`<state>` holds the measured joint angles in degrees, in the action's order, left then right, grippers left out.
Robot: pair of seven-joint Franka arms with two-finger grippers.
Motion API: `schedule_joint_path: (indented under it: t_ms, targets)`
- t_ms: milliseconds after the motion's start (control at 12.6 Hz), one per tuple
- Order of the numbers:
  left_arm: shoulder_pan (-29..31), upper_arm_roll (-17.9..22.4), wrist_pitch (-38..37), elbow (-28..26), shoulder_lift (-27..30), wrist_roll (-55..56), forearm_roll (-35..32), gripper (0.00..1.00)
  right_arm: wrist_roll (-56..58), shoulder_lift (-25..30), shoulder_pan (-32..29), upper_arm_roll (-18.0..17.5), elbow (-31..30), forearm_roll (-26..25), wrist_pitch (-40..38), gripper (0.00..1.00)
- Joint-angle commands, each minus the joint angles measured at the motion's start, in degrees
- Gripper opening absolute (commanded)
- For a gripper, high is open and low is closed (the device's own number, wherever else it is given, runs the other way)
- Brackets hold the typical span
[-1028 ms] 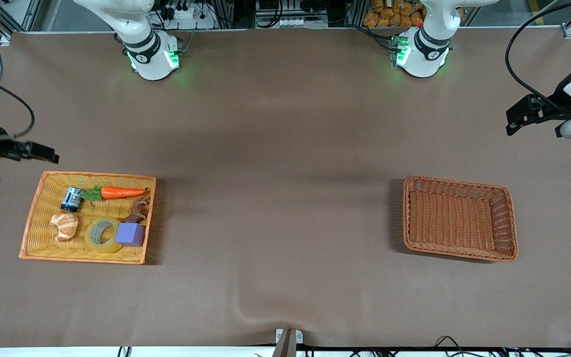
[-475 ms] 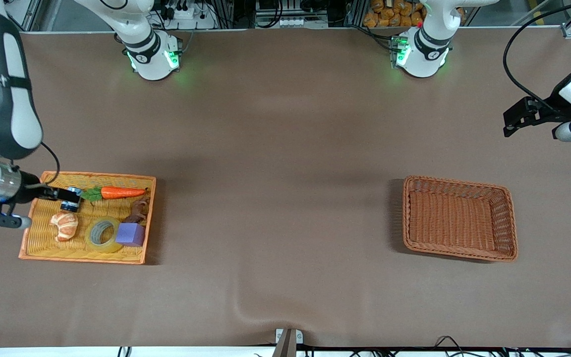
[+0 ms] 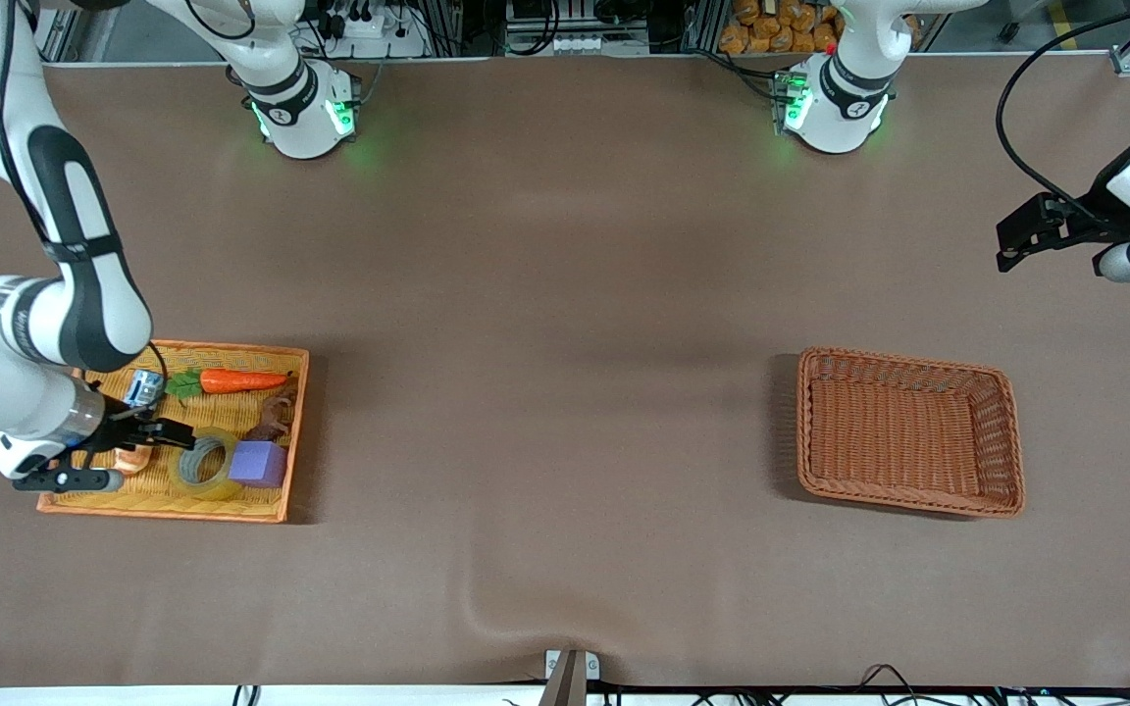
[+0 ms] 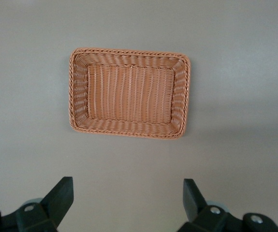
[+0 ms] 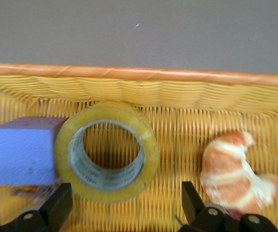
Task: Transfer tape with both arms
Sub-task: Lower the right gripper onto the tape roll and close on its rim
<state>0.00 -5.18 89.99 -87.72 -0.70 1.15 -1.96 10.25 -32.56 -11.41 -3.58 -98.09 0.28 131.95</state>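
The tape (image 3: 204, 467) lies flat in the yellow tray (image 3: 163, 505), touching the purple cube (image 3: 258, 464). My right gripper (image 3: 180, 432) hangs low over the tray, open and empty, over the croissant beside the tape. In the right wrist view the tape (image 5: 107, 157) sits just ahead of the open gripper (image 5: 125, 205), with the cube (image 5: 25, 150) on one side and the croissant (image 5: 235, 166) on the other. My left gripper (image 3: 1011, 245) waits in the air, open and empty, past the left arm's end of the brown basket (image 3: 908, 431). The left wrist view shows the open gripper (image 4: 126, 198) and the basket (image 4: 129, 52).
The tray also holds a carrot (image 3: 231, 380), a small blue can (image 3: 143, 389) and a brown piece (image 3: 274, 417). The croissant (image 3: 128, 459) is mostly hidden under the right gripper. The brown basket holds nothing. The tray's rim (image 5: 129, 72) stands just past the tape.
My right arm has swung in from outside the tray and come down over it, ending beside the tape. The left arm has barely moved.
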Motion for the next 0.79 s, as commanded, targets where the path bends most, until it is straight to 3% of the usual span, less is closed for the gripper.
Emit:
schedule_joint_path:
  t_ms: [0, 395, 475, 554, 633, 712]
  targets:
    - [0.5, -0.2, -0.7, -0.1, 0.2, 0.4, 1.7, 1.00, 2.3, -3.6, -0.3, -0.6, 1.1, -0.8, 4.2, 1.00]
    - [0.5, -0.2, -0.7, -1.0, 0.7, 0.4, 1.7, 1.00, 2.3, -5.2, -0.2, -0.6, 0.9, -3.7, 5.9, 1.00]
    - [0.5, -0.1, -0.7, -1.0, 0.6, 0.4, 1.7, 1.00, 2.4, -5.6, 0.0, -0.6, 0.8, -5.0, 7.0, 0.94]
    - [0.6, -0.1, -0.7, -1.0, 0.5, 0.4, 1.7, 1.00, 2.4, -5.7, 0.1, -0.6, 0.6, -7.8, 8.3, 0.35]
    - [0.6, -0.1, -0.7, -1.0, 0.5, 0.4, 1.7, 1.00, 2.5, -5.5, 0.2, -0.6, 0.7, -11.4, 8.4, 0.13]
    - [0.6, -0.1, -0.7, -1.0, 0.5, 0.4, 1.7, 1.00, 2.8, -5.3, -0.6, -0.6, 1.0, -16.5, 8.8, 0.00]
